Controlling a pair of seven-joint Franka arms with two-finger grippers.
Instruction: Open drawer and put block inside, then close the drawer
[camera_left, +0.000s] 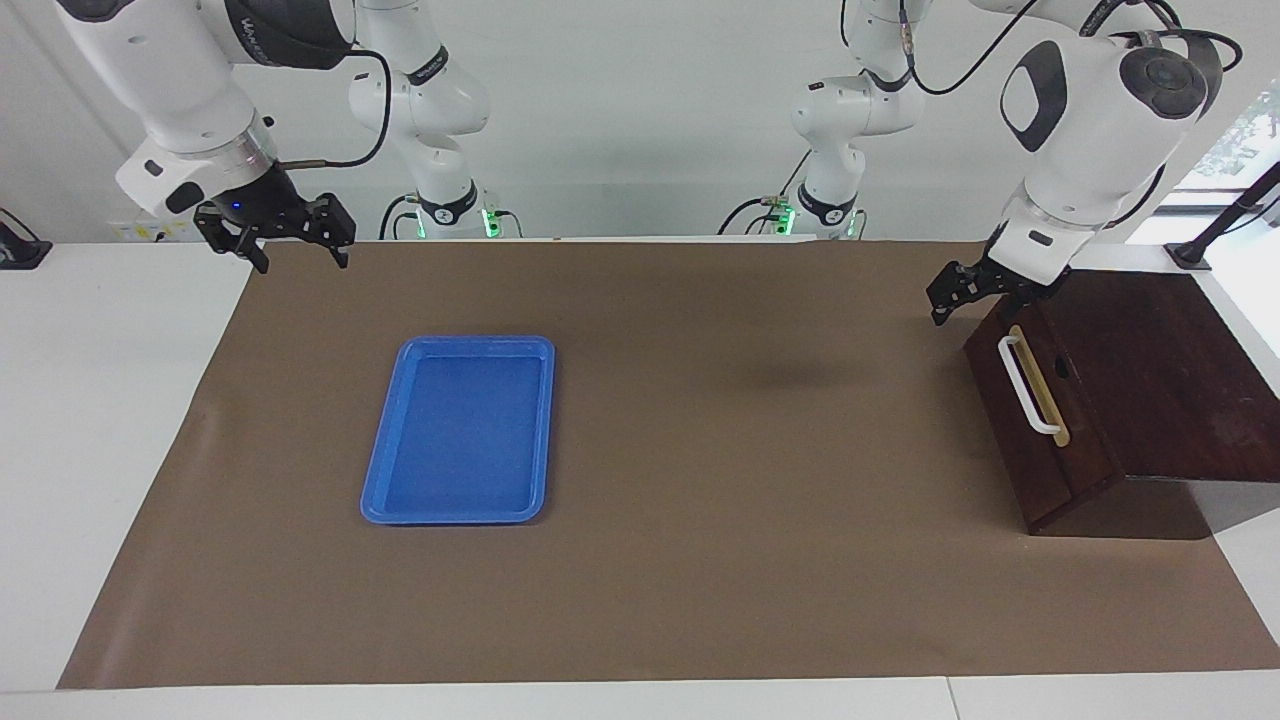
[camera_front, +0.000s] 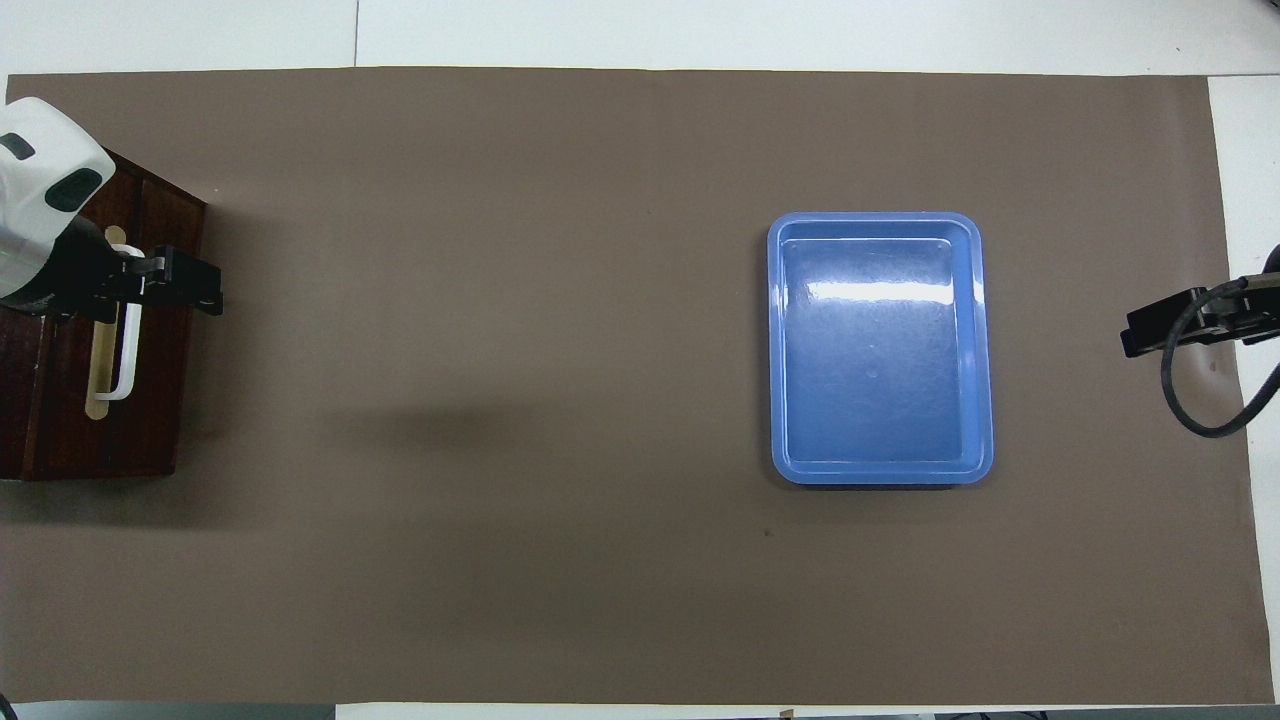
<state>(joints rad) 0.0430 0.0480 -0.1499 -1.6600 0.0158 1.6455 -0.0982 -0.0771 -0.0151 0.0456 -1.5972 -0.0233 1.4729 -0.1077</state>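
Observation:
The drawer (camera_left: 1045, 440) is shut in its dark wooden box (camera_left: 1160, 380) at the left arm's end of the table. Its white bar handle (camera_left: 1028, 385) sits on a tan strip. In the overhead view the drawer front (camera_front: 160, 400) and handle (camera_front: 126, 350) show too. My left gripper (camera_left: 950, 300) hangs in the air just over the drawer front by the handle, and it shows in the overhead view (camera_front: 195, 290). My right gripper (camera_left: 300, 262) is open and empty, waiting raised over the mat's edge at the right arm's end (camera_front: 1150, 335). No yellow block is in view.
A flat blue tray (camera_left: 380, 480) lies empty on the brown mat (camera_left: 700, 500), toward the right arm's end; it also shows in the overhead view (camera_front: 980, 350). White table (camera_left: 100, 450) borders the mat.

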